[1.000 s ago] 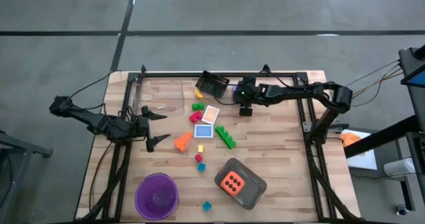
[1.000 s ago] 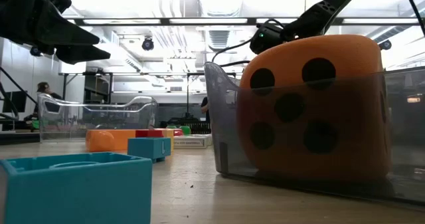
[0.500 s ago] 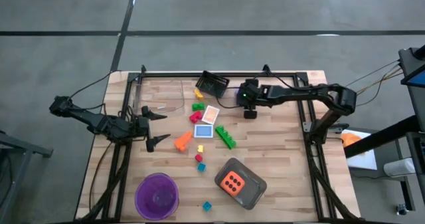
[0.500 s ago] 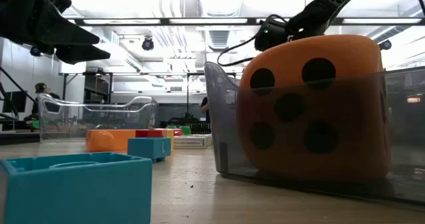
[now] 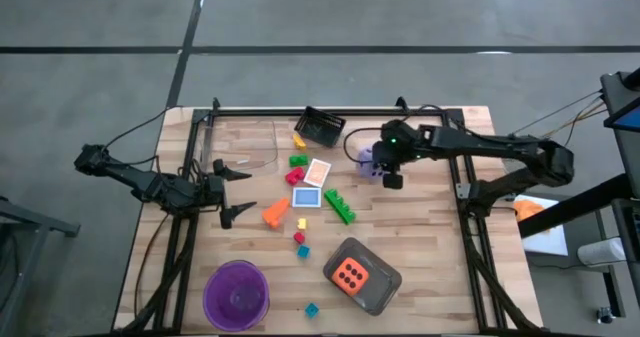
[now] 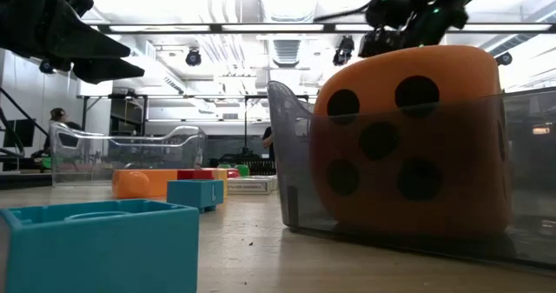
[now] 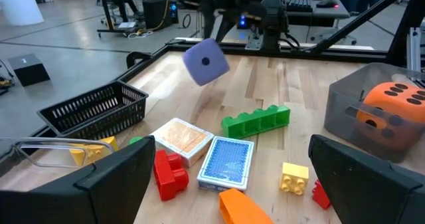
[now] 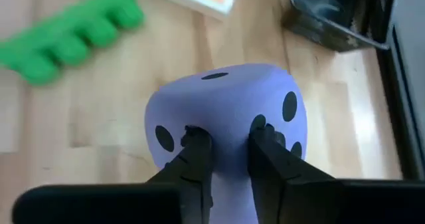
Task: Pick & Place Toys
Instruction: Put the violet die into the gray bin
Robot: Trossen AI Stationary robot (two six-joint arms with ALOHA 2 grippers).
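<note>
The pale wooden plank table [image 5: 430,237] stands on a grey concrete floor [image 5: 320,17]. The right arm reaches in across the far side, its right gripper [image 8: 226,144] pinching an edge of the purple foam die with dark dots [image 8: 229,108], held tilted clear above the planks near the black wire basket [image 5: 320,126]. The left gripper [image 5: 232,188] hangs spread at the left edge. The orange foam die [image 5: 349,273] sits in the grey tray [image 5: 383,279].

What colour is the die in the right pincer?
Pale purple die with dark dots, pinched by the right pincer; clearest in the right wrist view.
</note>
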